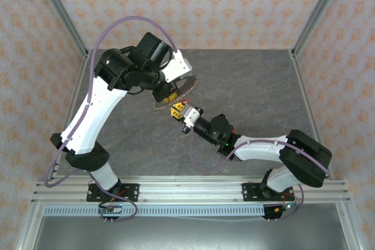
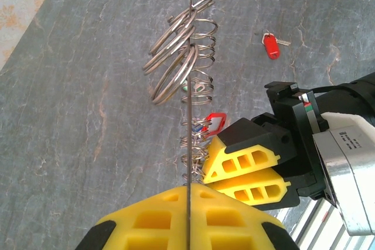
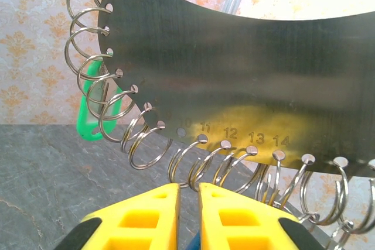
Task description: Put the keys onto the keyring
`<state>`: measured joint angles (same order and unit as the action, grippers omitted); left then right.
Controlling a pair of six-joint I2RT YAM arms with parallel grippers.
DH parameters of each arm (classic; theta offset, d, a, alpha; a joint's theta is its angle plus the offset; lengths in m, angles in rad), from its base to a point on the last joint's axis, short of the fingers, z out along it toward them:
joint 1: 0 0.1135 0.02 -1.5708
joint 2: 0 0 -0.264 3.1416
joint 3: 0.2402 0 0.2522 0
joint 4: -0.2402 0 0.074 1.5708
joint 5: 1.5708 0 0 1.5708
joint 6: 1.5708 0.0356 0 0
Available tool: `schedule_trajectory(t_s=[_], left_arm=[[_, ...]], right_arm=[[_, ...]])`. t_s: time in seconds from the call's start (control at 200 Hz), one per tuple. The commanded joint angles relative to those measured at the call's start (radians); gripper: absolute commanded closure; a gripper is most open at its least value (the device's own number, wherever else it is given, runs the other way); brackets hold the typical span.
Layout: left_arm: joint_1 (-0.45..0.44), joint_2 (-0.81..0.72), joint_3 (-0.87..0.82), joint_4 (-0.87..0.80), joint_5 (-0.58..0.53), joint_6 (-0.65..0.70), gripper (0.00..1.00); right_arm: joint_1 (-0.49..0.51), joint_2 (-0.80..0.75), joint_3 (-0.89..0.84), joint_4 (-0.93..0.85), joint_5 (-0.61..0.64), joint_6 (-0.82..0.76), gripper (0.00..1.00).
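Observation:
The keyring [image 3: 234,57] is a thin steel plate with numbered holes along its curved edge and a split ring in most of them. My left gripper [image 2: 189,194] is shut on the plate, which I see edge-on [image 2: 191,86] in the left wrist view. A green key [image 3: 94,115] hangs from rings on the left. A red key [image 2: 214,122] hangs among the lower rings, beside my right gripper [image 2: 206,174]. My right gripper [image 3: 188,188] sits just under ring 11, its fingers nearly together with a blue key [image 3: 196,243] as a sliver in the gap. Another red key [image 2: 270,46] lies loose on the table.
The grey stone-patterned table [image 1: 258,103] is walled by patterned panels with aluminium posts [image 1: 58,16]. Both arms meet near the middle of the table, the left gripper [image 1: 170,95] just above the right gripper [image 1: 177,111].

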<state>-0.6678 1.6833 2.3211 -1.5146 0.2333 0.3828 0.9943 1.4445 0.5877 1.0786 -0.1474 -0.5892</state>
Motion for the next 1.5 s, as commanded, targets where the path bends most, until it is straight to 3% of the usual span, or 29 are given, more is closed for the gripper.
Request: schedule_trajectory(t_s=[0.0, 1.496], left_arm=[[-0.008, -0.041, -0.002, 0.037, -0.012, -0.016, 1.0], [-0.009, -0.045, -0.003, 0.041, -0.014, -0.023, 1.0]], right_arm=[[0.007, -0.027, 0.028, 0.045, 0.014, -0.017, 0.84], [0.015, 0.009, 0.069, 0.006, 0.074, -0.069, 0.81]])
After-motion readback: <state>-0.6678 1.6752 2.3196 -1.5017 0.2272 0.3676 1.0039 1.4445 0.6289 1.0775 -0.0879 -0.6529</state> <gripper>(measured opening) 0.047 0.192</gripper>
